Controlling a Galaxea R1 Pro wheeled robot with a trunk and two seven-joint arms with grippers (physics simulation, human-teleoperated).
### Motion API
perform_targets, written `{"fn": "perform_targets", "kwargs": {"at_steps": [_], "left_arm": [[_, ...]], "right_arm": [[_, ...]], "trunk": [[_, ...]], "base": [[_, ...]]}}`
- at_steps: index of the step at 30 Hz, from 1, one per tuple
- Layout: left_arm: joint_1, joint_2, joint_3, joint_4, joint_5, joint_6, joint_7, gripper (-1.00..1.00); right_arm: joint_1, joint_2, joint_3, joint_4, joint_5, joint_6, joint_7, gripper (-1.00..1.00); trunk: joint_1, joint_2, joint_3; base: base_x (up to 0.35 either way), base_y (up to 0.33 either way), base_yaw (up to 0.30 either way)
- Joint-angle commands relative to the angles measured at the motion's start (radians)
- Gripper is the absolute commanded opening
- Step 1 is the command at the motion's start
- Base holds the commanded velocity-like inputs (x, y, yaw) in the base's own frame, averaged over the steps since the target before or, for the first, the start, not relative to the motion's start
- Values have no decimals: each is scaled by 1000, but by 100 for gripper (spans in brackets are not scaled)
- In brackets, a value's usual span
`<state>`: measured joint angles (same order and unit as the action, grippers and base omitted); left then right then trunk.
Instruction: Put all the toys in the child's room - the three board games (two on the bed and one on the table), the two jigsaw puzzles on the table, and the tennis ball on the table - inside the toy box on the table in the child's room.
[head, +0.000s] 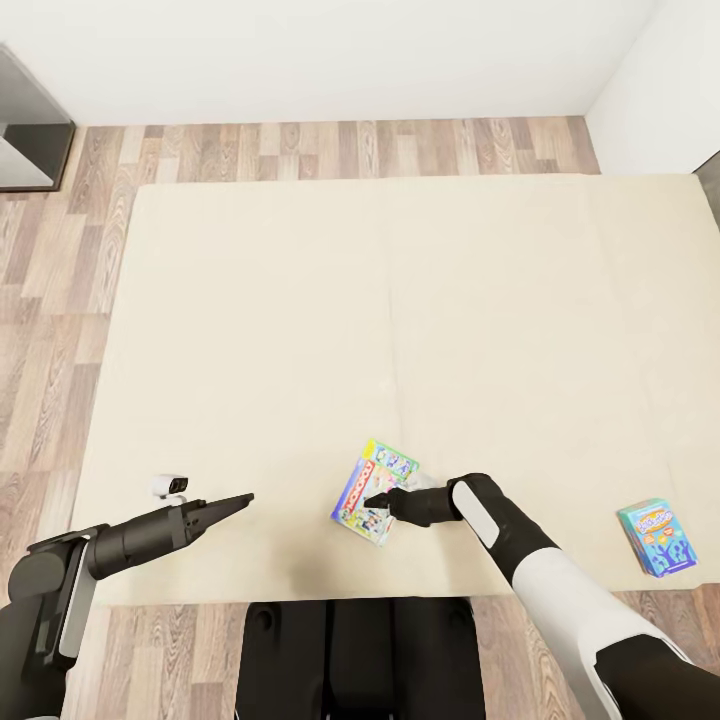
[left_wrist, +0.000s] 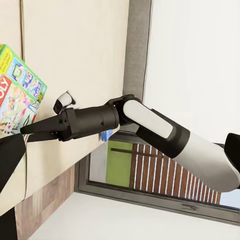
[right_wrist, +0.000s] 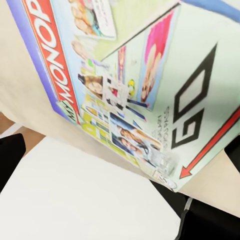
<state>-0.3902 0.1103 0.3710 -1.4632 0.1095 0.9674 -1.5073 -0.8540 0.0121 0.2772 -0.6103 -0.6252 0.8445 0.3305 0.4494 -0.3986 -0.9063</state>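
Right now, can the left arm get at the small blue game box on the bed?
Probably not: the small blue game box lies at the bed's far right edge, beyond the right arm and the green-edged game box.

Two flat printed board-game boxes: one green-edged box with red banner (head: 375, 491), one small blue box (head: 657, 538). One beige two-section mattress bed (head: 400, 300). Two black-and-white robot arms.

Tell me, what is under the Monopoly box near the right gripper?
The Monopoly box lies on the beige bed, at the right gripper. Whatever its underside covers cannot be seen.
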Motion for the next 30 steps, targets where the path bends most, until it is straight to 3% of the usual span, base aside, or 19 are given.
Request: {"fn": "perform_targets", "kwargs": {"at_steps": [1,30], "left_arm": [[0,0,0,0,0,11,-4,100],[0,0,0,0,1,11,-4,100]], "right_arm": [[0,0,0,0,5,2,5,100],[0,0,0,0,7,2,5,100]], "trunk": [[1,-1,-1],[1,-1,-1]], "base": [[0,2,0],[-7,54,0]]}}
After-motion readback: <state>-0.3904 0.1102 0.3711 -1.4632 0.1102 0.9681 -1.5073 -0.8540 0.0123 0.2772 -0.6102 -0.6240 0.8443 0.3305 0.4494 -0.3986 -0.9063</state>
